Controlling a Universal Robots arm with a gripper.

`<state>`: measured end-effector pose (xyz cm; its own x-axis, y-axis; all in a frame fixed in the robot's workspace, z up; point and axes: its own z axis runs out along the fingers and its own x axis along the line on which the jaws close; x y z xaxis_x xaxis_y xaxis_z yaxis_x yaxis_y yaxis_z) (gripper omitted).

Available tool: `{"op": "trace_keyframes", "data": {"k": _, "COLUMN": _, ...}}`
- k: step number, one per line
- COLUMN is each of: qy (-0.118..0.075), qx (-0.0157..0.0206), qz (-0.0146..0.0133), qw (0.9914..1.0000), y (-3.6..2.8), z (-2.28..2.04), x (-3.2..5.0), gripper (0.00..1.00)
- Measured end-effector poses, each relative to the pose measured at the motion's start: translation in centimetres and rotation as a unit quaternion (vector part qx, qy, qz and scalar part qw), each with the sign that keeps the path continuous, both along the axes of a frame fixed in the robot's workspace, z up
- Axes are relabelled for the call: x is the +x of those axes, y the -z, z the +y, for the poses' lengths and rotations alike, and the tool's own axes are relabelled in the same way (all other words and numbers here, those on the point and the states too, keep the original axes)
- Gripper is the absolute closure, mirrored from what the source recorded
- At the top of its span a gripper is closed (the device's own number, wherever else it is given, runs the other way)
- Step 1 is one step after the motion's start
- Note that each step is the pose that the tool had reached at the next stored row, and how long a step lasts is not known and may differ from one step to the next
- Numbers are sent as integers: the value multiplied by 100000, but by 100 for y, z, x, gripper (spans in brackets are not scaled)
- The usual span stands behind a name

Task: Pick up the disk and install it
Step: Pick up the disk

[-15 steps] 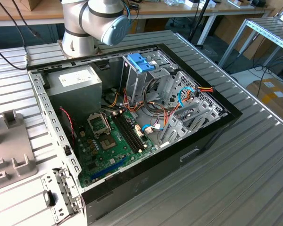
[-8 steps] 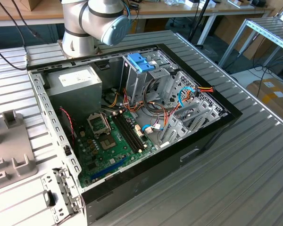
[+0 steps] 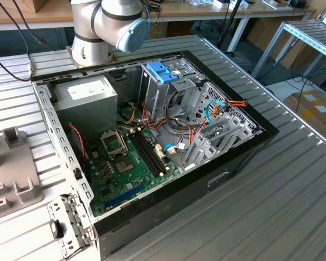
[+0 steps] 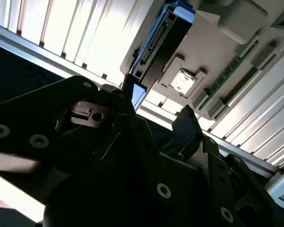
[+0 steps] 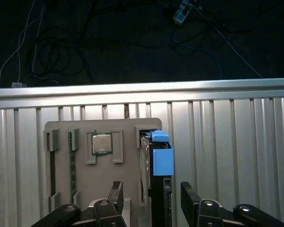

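Exterior view: the arm (image 3: pixel 106 24) stands by the open computer case (image 3: pixel 152 136). First wrist view: the gripper (image 5: pixel 151 188), jaws wide, straddles the disk (image 5: pixel 162 158), which stands on edge in a grey tray (image 5: pixel 61 127) beside a processor chip (image 5: pixel 102 143). Second wrist view: the gripper (image 4: pixel 156 101) hangs near the disk (image 4: pixel 165 42).

Blue-railed dark disk (image 5: pixel 161 160), ribbed silver table (image 3: pixel 261 206), green motherboard (image 3: pixel 131 166)

The disk (image 5: pixel 156 182) stands in the tray (image 5: pixel 102 184), beside the chip (image 5: pixel 102 143).

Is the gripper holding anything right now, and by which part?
Nothing is held. The open gripper straddles the disk standing in the grey tray, gaps on both sides.
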<state>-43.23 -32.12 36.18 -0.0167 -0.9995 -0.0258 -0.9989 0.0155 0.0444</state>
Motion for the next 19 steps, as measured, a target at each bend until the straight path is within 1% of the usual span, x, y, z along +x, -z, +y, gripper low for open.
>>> {"op": "trace_keyframes", "data": {"k": 3, "qy": -280, "qx": 1, "qz": -7, "qw": 100000, "y": 16, "z": 18, "x": -3, "gripper": 40}}
{"op": "trace_keyframes", "data": {"k": 4, "qy": -278, "qx": -1, "qz": -4, "qw": 100000, "y": 35, "z": 40, "x": -10, "gripper": 40}}
{"op": "trace_keyframes", "data": {"k": 6, "qy": -280, "qx": -2, "qz": 3, "qw": 100000, "y": 54, "z": 51, "x": -64, "gripper": 40}}
{"op": "trace_keyframes", "data": {"k": 7, "qy": -279, "qx": 3, "qz": -14, "qw": 100000, "y": 63, "z": 55, "x": -74, "gripper": 40}}
{"op": "trace_keyframes", "data": {"k": 9, "qy": -279, "qx": -2, "qz": 4, "qw": 100000, "y": 74, "z": 73, "x": -75, "gripper": 40}}
{"op": "trace_keyframes", "data": {"k": 10, "qy": -276, "qx": -2, "qz": 3, "qw": 100000, "y": 84, "z": 90, "x": -76, "gripper": 40}}
{"op": "trace_keyframes", "data": {"k": 19, "qy": -279, "qx": -1, "qz": -1, "qw": 100000, "y": 154, "z": 96, "x": -77, "gripper": 40}}
